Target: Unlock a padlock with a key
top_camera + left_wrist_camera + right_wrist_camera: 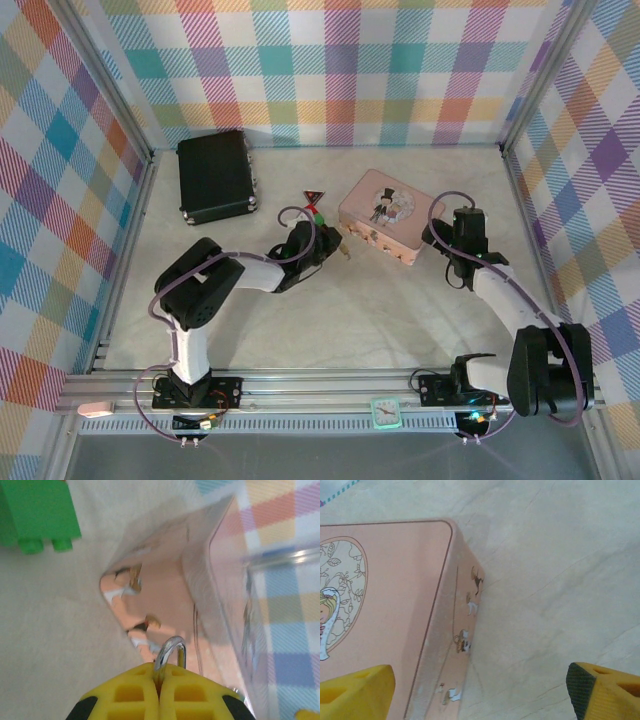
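Judging progress from the table [400, 330] downward, I rated the job as barely begun. The black case [215, 178] lay at ten o'clock, well apart from the work. The pink box [385, 215] sat just past centre toward one o'clock, with an arm reaching to each end of it. The right gripper [480, 692] hung at the box's three o'clock end, its yellow fingers [355, 690] wide apart with nothing between them but the box's side and bare table. The left gripper [159, 675] was at the box's eight o'clock corner, pressed together and clamped on the padlock [170, 652]. The padlock's silver shackle poked out between the tips toward twelve o'clock in the wrist view. Both legs of the loop ran down into the grip, so I took the lock as not yet opened. A green block [37, 515] lay nearby at ten o'clock of that view. The key was too small for me to pick out, so I could not tell where it lay. By my reckoning, holding the lock was done; fetching the key, seating it and turning it remained.
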